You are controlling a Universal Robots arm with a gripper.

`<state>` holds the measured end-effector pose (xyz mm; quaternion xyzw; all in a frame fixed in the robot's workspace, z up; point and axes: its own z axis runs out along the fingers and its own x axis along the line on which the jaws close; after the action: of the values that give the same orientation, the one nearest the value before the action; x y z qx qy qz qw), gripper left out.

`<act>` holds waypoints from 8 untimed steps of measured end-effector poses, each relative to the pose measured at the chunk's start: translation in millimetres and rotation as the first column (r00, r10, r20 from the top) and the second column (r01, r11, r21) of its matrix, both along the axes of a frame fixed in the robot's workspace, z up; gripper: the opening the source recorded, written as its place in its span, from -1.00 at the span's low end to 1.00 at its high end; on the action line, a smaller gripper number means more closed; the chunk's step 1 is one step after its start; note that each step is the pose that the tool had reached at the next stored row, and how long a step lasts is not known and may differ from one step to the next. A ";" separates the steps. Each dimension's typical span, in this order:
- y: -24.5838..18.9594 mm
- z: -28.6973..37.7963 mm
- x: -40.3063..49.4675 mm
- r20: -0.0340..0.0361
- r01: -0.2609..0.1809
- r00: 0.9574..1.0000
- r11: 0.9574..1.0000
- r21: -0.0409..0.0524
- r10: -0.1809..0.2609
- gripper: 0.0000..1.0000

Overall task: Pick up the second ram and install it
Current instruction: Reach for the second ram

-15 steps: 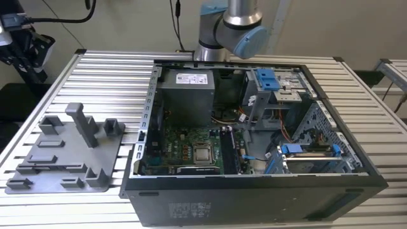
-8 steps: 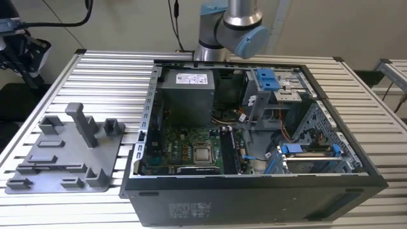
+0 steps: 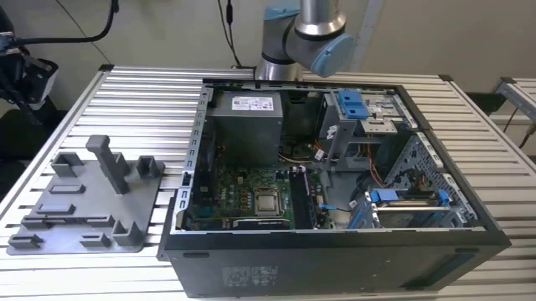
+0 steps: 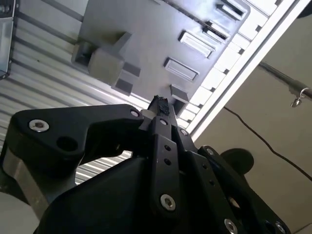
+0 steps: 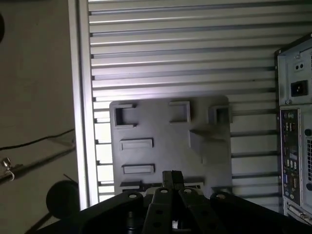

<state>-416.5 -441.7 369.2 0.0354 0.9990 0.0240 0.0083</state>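
My gripper (image 5: 172, 177) hangs high above the grey holder tray (image 5: 165, 156). Its two black fingers are pressed together, and nothing shows between them. In the second wrist view the closed fingertips (image 4: 160, 105) point down at the tray (image 4: 146, 39) and its upright posts. The exterior view has the tray (image 3: 84, 210) on the slatted table at the exterior view's left, beside the open computer case (image 3: 335, 251) with its motherboard (image 3: 251, 197). The second ram is in the tray.
The case's rear panel (image 5: 292, 141) lies close beside the tray. The table's metal edge rail (image 5: 84, 122) runs along the tray's other side, with floor and a cable (image 5: 34, 141) beyond it. The arm's base (image 3: 305, 37) stands behind the case.
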 end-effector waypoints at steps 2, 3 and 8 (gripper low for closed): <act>-5.0 -0.7 -1.1 0.000 0.000 1.000 1.000 0.000 0.000 -0.79; -8.0 -1.1 -1.4 0.000 0.000 1.000 1.000 0.000 0.000 -0.79; -22.6 -2.1 -1.6 0.000 0.000 1.000 1.000 0.000 0.000 -0.79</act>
<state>-418.1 -464.3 367.1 0.0354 0.9990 0.0241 0.0084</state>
